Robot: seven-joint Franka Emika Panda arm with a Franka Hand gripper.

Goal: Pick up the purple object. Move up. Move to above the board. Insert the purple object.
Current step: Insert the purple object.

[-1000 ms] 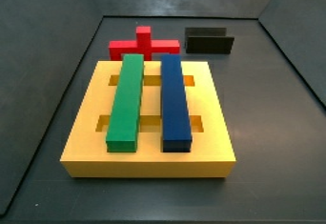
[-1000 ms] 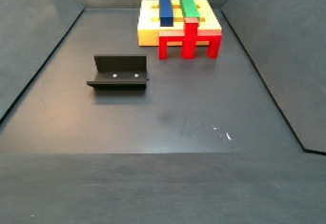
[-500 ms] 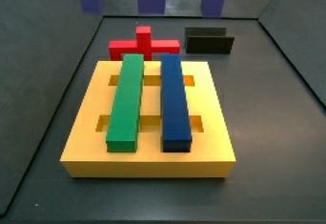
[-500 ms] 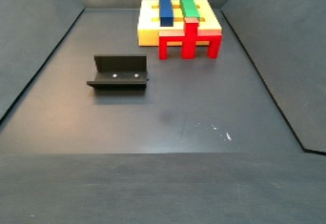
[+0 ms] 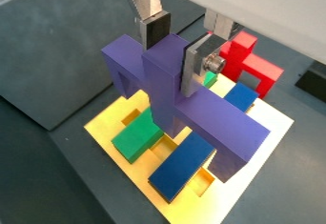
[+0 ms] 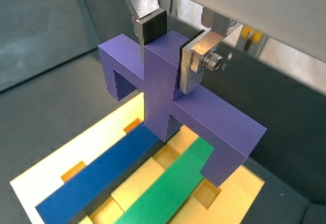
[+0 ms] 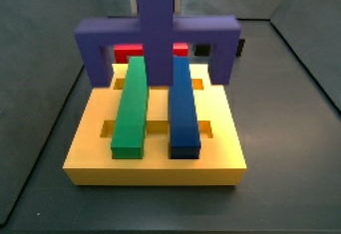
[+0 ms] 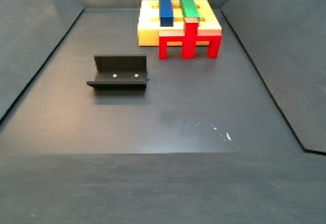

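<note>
Purple object (image 5: 178, 99) of matte finish fills both wrist views: a wide crossbar with a short leg turned down at each end and a central stem rising from its middle, the whole about as wide as the board. The end effector (image 5: 178, 39) is closed on that stem, its flat silver fingers (image 6: 201, 58) with dark pads pressed against the two sides of the stem, so the piece hangs held in the air. In a side view the purple object (image 7: 158, 39) hovers over the far edge of the board (image 7: 154, 163), its two legs pointing down near the board's far corners, apart from the surface as far as can be told. The board is a thick yellow slab with cut slots, and along it lie a long green bar (image 7: 130, 109) and a long blue bar (image 7: 182, 107) side by side, slightly apart. Behind the crossbar a bit of the red cross-shaped block (image 7: 128, 52) shows on the floor just past the board's far edge; a wrist view shows it (image 5: 249, 64) beside the board as well. The fixture (image 8: 120, 73) stands on the dark floor, well apart from the board. No brand, label or writing can be read on any piece.
</note>
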